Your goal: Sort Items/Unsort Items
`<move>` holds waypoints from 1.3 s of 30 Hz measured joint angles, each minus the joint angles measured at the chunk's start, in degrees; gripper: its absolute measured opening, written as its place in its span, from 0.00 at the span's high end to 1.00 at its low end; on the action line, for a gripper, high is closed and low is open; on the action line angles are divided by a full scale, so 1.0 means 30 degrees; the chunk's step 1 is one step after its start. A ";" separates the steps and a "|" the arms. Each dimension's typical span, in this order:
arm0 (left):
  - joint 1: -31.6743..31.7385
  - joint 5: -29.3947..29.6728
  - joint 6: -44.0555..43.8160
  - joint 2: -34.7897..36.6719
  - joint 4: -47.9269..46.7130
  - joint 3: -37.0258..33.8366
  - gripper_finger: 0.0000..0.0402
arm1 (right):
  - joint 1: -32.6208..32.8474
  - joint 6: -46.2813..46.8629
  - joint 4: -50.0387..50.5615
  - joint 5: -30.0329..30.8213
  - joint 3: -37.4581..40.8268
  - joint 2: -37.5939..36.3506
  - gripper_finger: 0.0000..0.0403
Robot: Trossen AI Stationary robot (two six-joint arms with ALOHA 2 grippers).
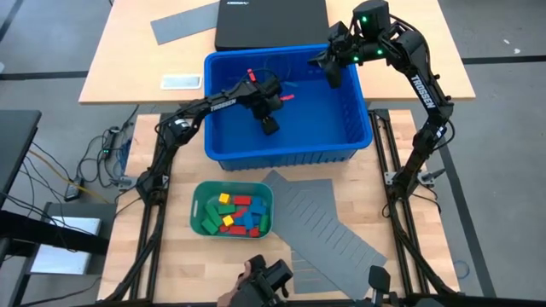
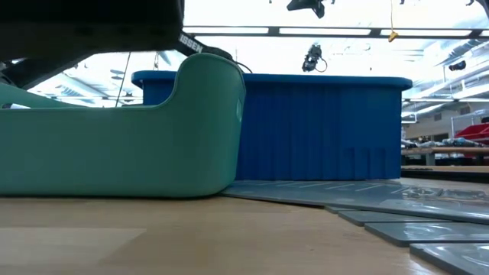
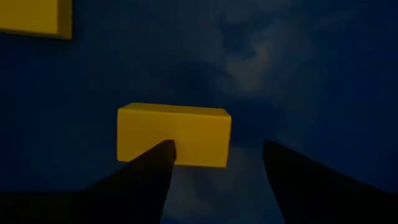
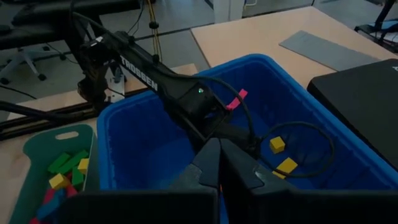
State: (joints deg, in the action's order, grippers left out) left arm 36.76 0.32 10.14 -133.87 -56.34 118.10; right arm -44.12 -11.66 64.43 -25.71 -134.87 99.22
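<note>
overhead view first: left gripper (image 1: 270,124) hangs low inside the blue bin (image 1: 358,136) near its middle, while the right gripper (image 1: 334,75) hovers over the bin's far right corner and waits. the teal tray (image 1: 198,213) sits on the table in front of the bin, loaded with red, yellow, green and blue blocks (image 1: 235,213), and the grey slotted sheet (image 1: 333,226) lies just beside it. low view gives little: the tray's wall (image 2: 114,153) fills the near side with the bin behind, and the right gripper's tips show at the top edge. left wrist view is the telling one: the two dark fingers (image 3: 143,180) stand spread wide with nothing between them, and a yellow block (image 3: 174,134) lies on the bin floor just ahead of them, one finger crossing its near edge; a second yellow block (image 3: 34,17) lies farther off. right wrist view shows that gripper's fingers (image 4: 217,165) pressed together on nothing, looking down on two yellow blocks (image 4: 286,167) by the left arm. the step in hand looks like unsorting, with the open left gripper coming in to pick this block up. next move calls for lining up with the yellow block and closing on it, then a reach toward the tray.
</note>
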 joint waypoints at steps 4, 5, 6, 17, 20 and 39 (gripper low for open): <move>-0.0041 -0.0009 0.0428 -0.0032 0.0275 -0.0007 0.33 | 0.0000 0.0000 0.0018 0.0000 0.0007 0.0000 0.99; -0.0063 -0.0007 0.0526 -0.0043 0.0448 -0.0015 0.33 | 0.0000 0.0000 0.0020 0.0000 0.0007 0.0000 0.99; -0.0077 -0.0015 0.0560 -0.0054 0.0592 -0.0017 0.33 | 0.0000 0.0003 0.0020 0.0004 0.0007 0.0000 0.99; -0.0151 -0.0380 0.0550 -0.0337 -0.1747 0.1967 0.33 | 0.0000 0.0029 0.0020 0.0000 0.0007 0.0000 0.99; -0.0242 -0.0361 0.0827 -0.0262 -0.2062 0.2698 0.33 | 0.0000 0.0033 0.0042 0.0000 0.0007 0.0000 0.99; -0.0774 0.0135 0.0431 -0.0215 -0.0800 0.1129 0.33 | 0.0044 0.0482 0.0188 -0.0008 0.0007 0.0000 0.99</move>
State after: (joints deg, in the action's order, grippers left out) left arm 34.44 0.72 11.43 -134.52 -58.74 121.49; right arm -43.99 -10.22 64.99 -25.74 -134.85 99.22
